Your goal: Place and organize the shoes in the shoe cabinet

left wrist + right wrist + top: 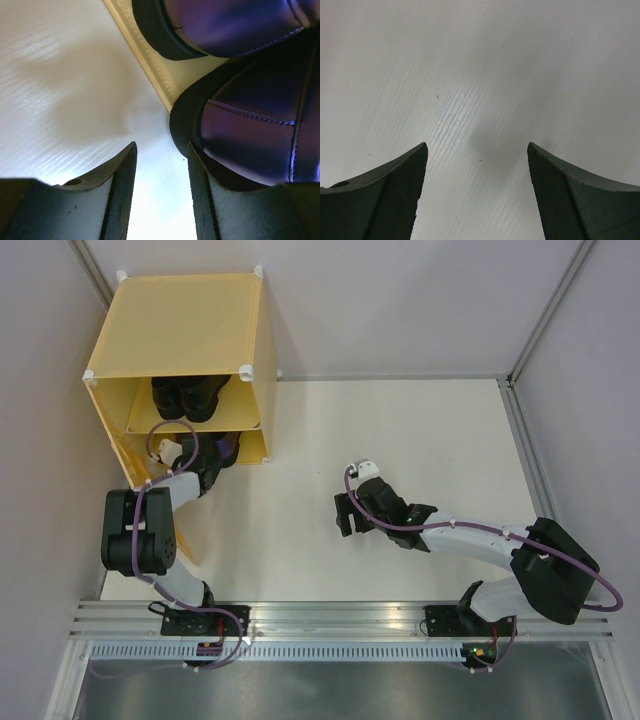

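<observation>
Right claw (476, 146): jaws spread wide with nothing between them, hovering over the bare white counter (420, 430), well to the right of the yellow-orange plastic cube cabinet (190, 325).

Left claw (161, 146): jaws parted and gripping nothing, low at the cabinet's lower opening. One finger (235, 215) sits just beside the rim of the nearer glossy dark purple loafer (250, 130). That shoe appears to overhang the cabinet's front lip (150, 62) onto the counter.

The second purple loafer (230, 25) lies deeper, inside the cabinet's lower compartment. The glossy black pair (185, 395) stands on the cabinet's upper shelf.

Assessment: the last shoe is being seated. The next move calls for an inward push past the cabinet's lip, squaring it beside its partner.
</observation>
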